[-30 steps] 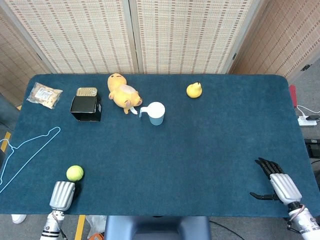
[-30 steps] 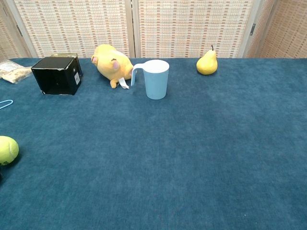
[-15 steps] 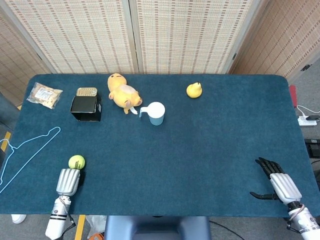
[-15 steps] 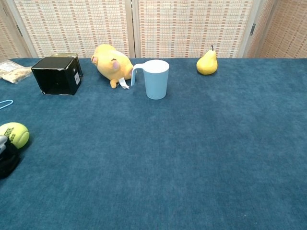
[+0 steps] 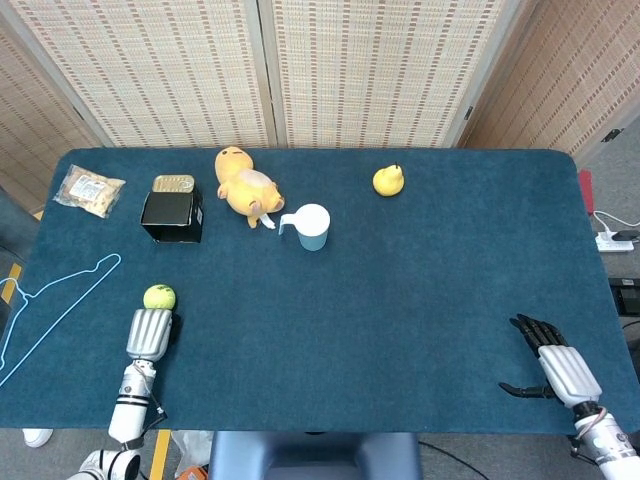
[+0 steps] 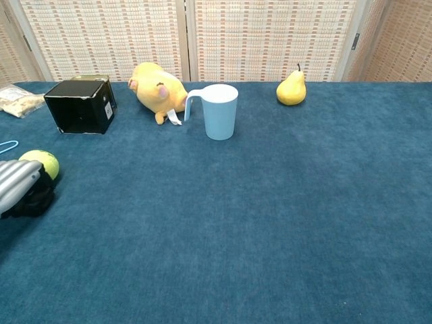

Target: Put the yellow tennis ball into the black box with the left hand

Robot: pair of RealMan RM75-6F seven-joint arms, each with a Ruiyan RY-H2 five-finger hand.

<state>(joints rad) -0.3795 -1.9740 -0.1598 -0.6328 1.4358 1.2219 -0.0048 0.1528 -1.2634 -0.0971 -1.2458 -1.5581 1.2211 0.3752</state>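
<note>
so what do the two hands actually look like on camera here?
Left hand: ribbed silver-grey back, black underside, on a white wrist with black bands. Right hand: same silver ribbed back, slim black fingers, white and grey wrist. Loose cables visible on both.

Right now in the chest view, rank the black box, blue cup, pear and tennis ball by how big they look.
1. black box
2. blue cup
3. pear and tennis ball: look alike; the ball sits nearer the camera, so unsure.

plush toy, blue cup, pear, snack bag, hanger
</note>
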